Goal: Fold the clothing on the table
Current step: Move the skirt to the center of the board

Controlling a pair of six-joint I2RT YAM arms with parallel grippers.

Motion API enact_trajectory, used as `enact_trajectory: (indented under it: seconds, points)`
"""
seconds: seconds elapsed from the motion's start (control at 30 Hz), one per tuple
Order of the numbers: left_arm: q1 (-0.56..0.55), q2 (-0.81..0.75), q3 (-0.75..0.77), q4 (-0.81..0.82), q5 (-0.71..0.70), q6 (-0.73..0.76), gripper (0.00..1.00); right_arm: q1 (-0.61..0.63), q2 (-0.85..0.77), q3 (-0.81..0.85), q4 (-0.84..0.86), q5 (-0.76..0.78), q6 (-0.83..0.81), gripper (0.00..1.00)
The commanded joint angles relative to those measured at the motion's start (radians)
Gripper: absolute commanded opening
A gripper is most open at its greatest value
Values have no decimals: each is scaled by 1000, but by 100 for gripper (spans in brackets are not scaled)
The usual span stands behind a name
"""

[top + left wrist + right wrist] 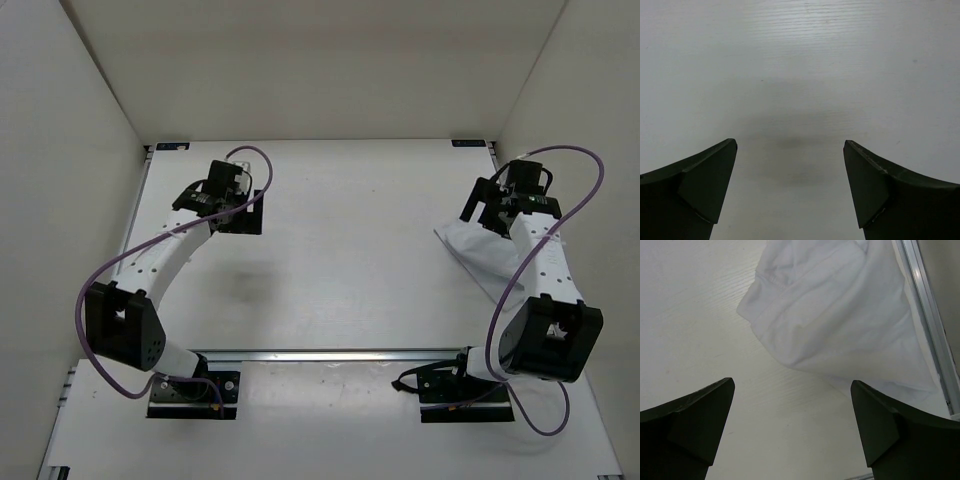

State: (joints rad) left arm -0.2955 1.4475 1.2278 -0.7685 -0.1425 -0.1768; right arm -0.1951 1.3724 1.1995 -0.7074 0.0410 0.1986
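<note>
From above, the left claw [218, 192] hangs over a bare part of the white worktop [350, 260]. The right claw [503, 208] hangs over the other side. The white clothing [468, 250] lies in a wrinkled heap on the worktop, just beside the right claw and partly hidden under that arm. It is well apart from the left claw. A purple cable [110, 265] loops along each arm.

The camera on the left wrist shows the left claw [790, 143] spread wide. Its two dark fingers [705, 185] stand far apart with nothing between them. Under it and ahead of it there is only the worktop [800, 60], with a soft grey shadow below the gap.

The camera on the right wrist shows the right claw [792, 382] spread wide too — it holds nothing. The clothing [840, 315] lies ahead of the claw and a bit to its right side, not touching either finger. It is bunched up, with a stitched hem showing on the side nearest the claw's left finger. A metal rail [927, 325] runs along the worktop edge just past the clothing, to the right of the claw. Bare worktop [700, 315] lies ahead of the left finger.
</note>
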Motion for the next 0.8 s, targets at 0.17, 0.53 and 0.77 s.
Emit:
enact_trajectory:
  seconds: [0.17, 0.53, 0.77]
  points:
    - [-62, -25, 36, 69, 182, -39, 99, -63, -24, 26, -171, 86, 101, 99]
    - [12, -93, 1, 107, 193, -9, 99, -170, -255, -306, -95, 34, 234, 99]
    - [-14, -88, 19, 146, 260, -73, 99, -210, -334, -397, -96, 66, 291, 96]
